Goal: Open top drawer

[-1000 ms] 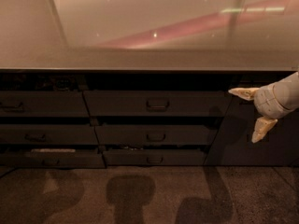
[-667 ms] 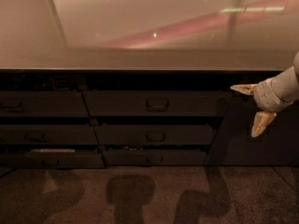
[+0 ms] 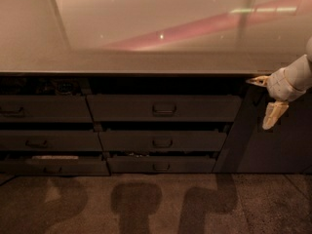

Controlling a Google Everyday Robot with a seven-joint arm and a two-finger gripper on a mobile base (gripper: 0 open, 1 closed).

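Observation:
The top drawer (image 3: 164,107) is a wide dark grey flat front with one centred loop handle (image 3: 164,109), just under the counter edge in the camera view. Its front sits a little below a dark gap, and its inside is hidden. My gripper (image 3: 263,101) is at the right, beside the drawer's right end and apart from the handle. Its two pale fingers are spread open, one pointing left at counter height and one hanging down. It holds nothing.
A glossy counter top (image 3: 146,33) overhangs the drawers. Two slimmer drawers (image 3: 162,141) lie below the top one, and a narrower stack (image 3: 44,108) stands to the left. A dark cabinet panel (image 3: 273,145) is behind the gripper. Speckled floor (image 3: 156,204) lies in front.
My gripper has drifted slightly to the right and away from the camera; its fingers stay spread. The drawers have not moved.

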